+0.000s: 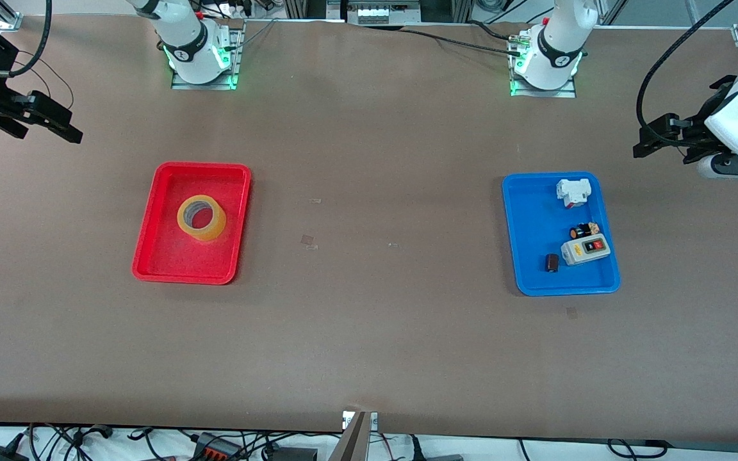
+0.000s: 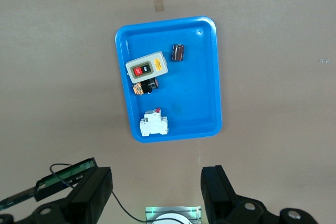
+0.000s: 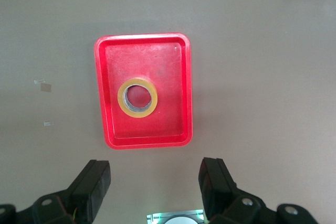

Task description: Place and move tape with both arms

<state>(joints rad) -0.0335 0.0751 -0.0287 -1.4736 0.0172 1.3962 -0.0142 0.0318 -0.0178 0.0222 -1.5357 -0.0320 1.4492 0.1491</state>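
The tape (image 1: pixel 212 229), a yellowish translucent roll with a wide hollow core, lies flat in the red tray (image 1: pixel 164 256) toward the right arm's end of the table. It also shows in the right wrist view (image 3: pixel 121 98), inside the red tray (image 3: pixel 168 77). My right gripper (image 1: pixel 49 128) is raised over the table at the right arm's end, apart from the tray, open and empty (image 3: pixel 156 174). My left gripper (image 1: pixel 647 144) is raised over the table at the left arm's end, open and empty (image 2: pixel 157 179).
A blue tray (image 1: pixel 529 237) toward the left arm's end holds a grey switch box (image 1: pixel 585 250), a white breaker (image 1: pixel 574 191), a dark capacitor (image 1: pixel 552 262) and a small component (image 1: pixel 583 230). The blue tray (image 2: pixel 199 77) also shows in the left wrist view.
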